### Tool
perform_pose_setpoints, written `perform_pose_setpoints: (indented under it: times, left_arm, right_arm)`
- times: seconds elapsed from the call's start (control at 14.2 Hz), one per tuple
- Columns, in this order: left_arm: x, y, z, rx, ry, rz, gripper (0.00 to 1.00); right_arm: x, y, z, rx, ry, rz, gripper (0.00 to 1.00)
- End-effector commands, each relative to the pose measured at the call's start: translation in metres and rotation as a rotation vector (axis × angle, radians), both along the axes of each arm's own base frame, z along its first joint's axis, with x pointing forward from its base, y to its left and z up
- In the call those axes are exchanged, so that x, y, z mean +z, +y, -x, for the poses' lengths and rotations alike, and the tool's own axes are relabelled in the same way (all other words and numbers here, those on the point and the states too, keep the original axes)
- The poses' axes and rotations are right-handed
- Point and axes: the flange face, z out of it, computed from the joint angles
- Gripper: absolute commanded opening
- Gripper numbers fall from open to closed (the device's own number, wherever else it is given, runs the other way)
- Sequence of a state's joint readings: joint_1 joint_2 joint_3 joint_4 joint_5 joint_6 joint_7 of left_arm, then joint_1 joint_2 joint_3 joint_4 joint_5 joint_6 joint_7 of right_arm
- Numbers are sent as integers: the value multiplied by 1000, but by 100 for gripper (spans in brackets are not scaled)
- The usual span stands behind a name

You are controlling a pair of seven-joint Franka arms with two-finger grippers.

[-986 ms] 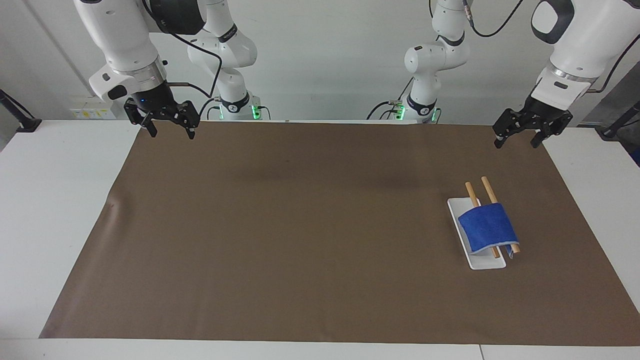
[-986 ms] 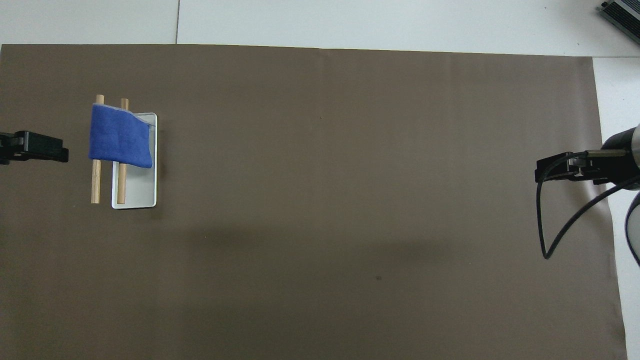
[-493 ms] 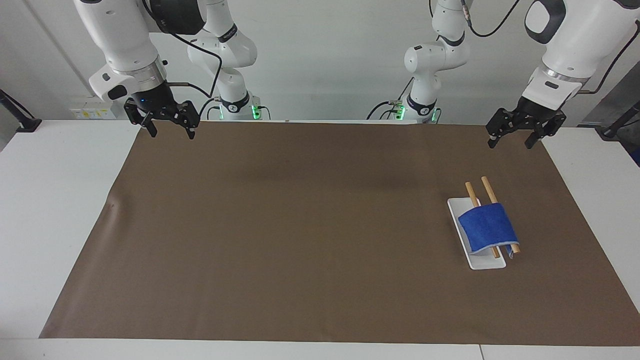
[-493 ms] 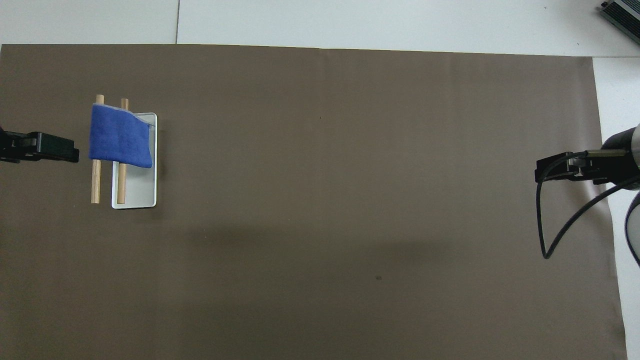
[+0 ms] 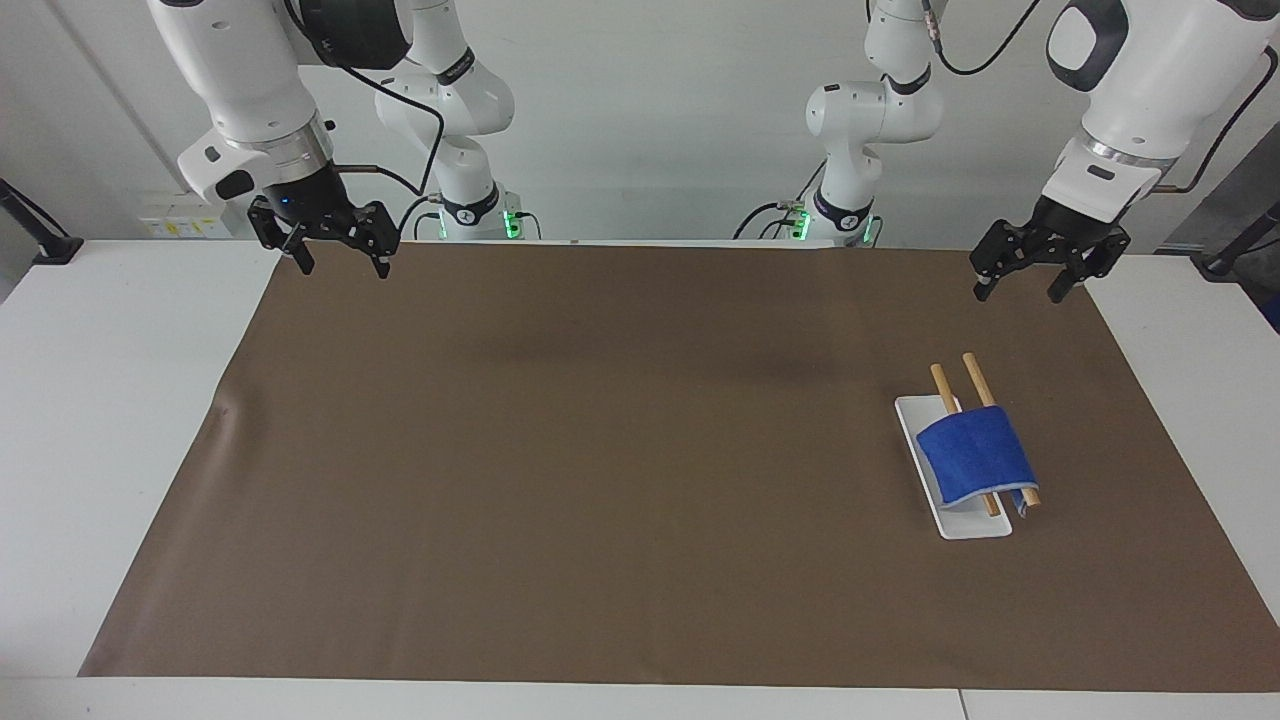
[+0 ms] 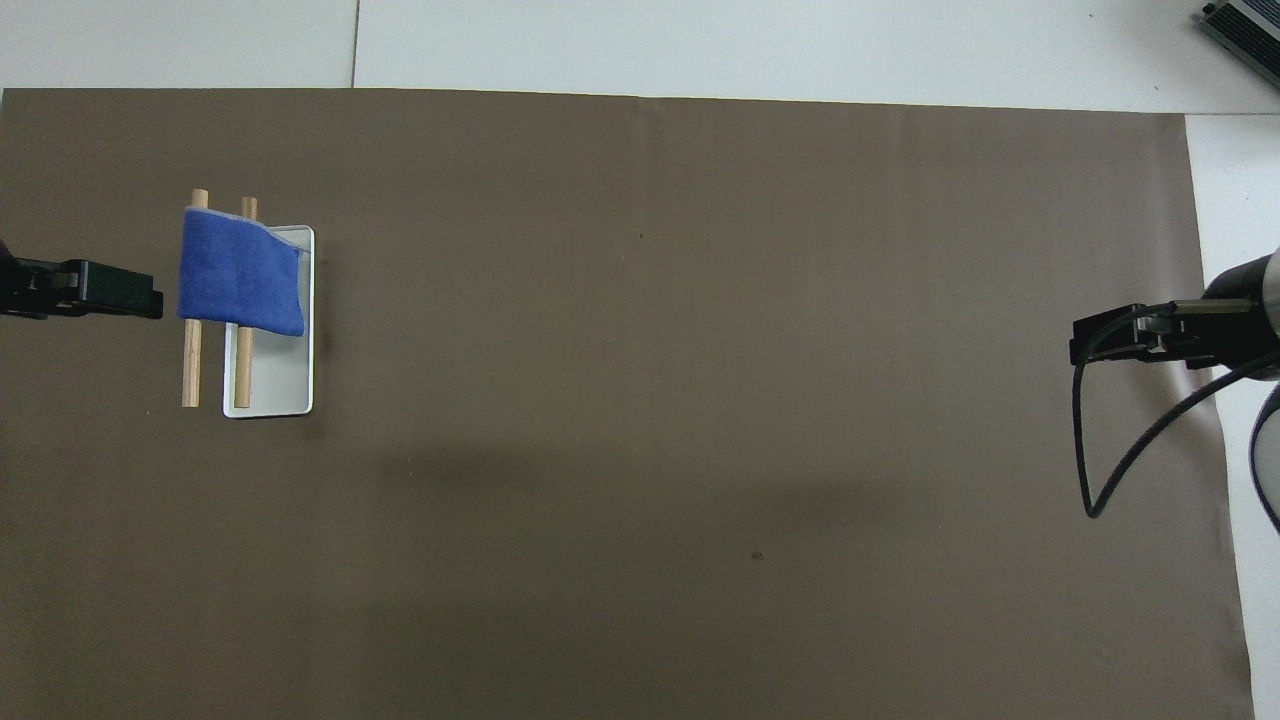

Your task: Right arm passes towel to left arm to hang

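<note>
Towel (image 5: pixel 976 455) hangs draped over two wooden rods (image 5: pixel 975 378) above a white tray (image 5: pixel 962 524), at the left arm's end of the table. By the look of it the hanging is done and nothing further needs gripping. Both grippers are wide open and empty: the left gripper (image 5: pixel 1030 277) is up over the mat (image 5: pixel 600 450) edge near the rods, while the right gripper (image 5: pixel 335 250) waits over the opposite corner. The rods' long axis runs away from the robots; the towel spans across both rods.

Towel (image 5: pixel 975 456) hides the 2 dowels' (image 5: pixel 942 383) middles.
</note>
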State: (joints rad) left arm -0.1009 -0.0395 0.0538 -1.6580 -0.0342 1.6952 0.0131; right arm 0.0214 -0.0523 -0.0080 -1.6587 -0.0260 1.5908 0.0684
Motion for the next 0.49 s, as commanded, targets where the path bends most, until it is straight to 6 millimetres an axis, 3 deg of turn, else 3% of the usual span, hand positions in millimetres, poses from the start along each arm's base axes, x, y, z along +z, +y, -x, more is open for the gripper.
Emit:
perform_pose_setpoints:
  times: [0.0,0.42]
  left_arm:
    - [-12,0,11,-9,10,-13,100]
    - [-15,5,4,-30,-17,-92,100]
  right_arm:
    - [4,-4,4,23,5,17,100]
    - [4,-4,4,23,7,17,100]
